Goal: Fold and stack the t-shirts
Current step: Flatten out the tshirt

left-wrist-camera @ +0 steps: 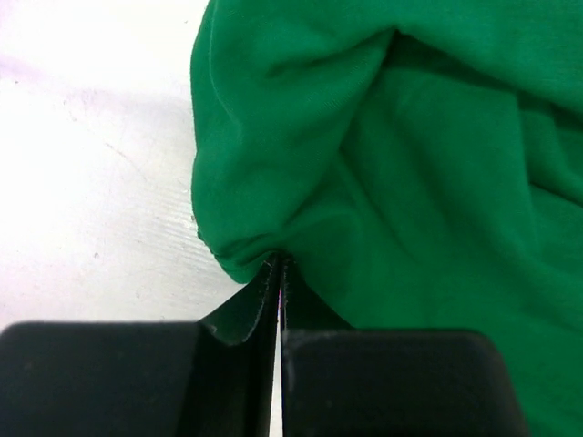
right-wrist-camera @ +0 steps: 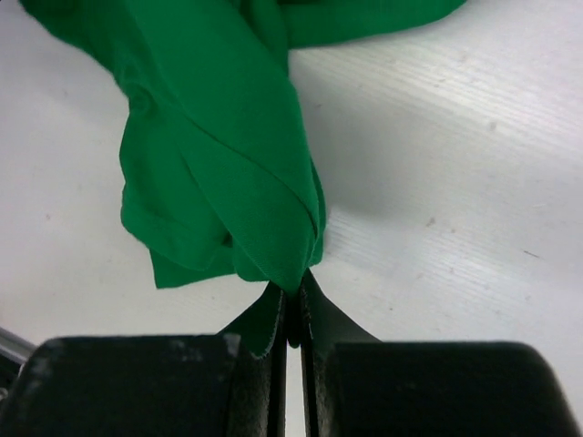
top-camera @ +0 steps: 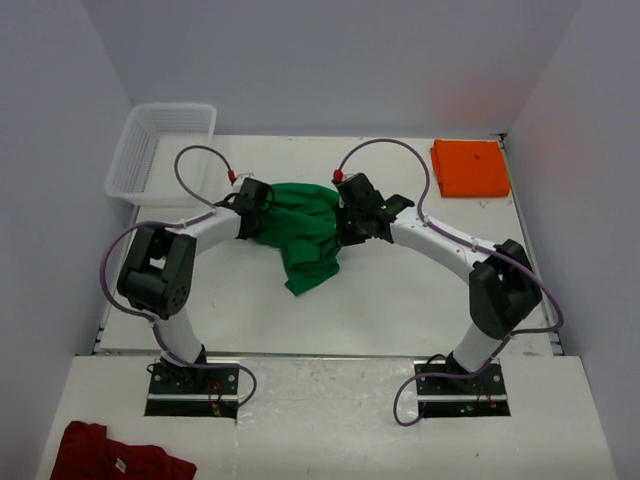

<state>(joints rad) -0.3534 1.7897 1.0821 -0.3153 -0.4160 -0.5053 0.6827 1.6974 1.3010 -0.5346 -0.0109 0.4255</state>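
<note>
The green t-shirt (top-camera: 305, 235) hangs bunched between both arms over the middle of the white table (top-camera: 400, 300), with its lower end drooping toward the table. At the shirt's left side, my left gripper (top-camera: 264, 212) is shut on a fold of the cloth (left-wrist-camera: 410, 164); the jaws (left-wrist-camera: 278, 264) are pressed together with fabric pinched at their tips. On the shirt's right edge, my right gripper (top-camera: 350, 222) is shut on a gathered bunch of the green cloth (right-wrist-camera: 219, 164), which is clamped at the tips (right-wrist-camera: 296, 287). The orange t-shirt (top-camera: 470, 167) lies folded flat at the table's back right corner.
A white mesh basket (top-camera: 175, 106) stands at the back left corner. A dark red garment (top-camera: 115, 455) with a white tag lies on the near ledge at bottom left, in front of the arm bases.
</note>
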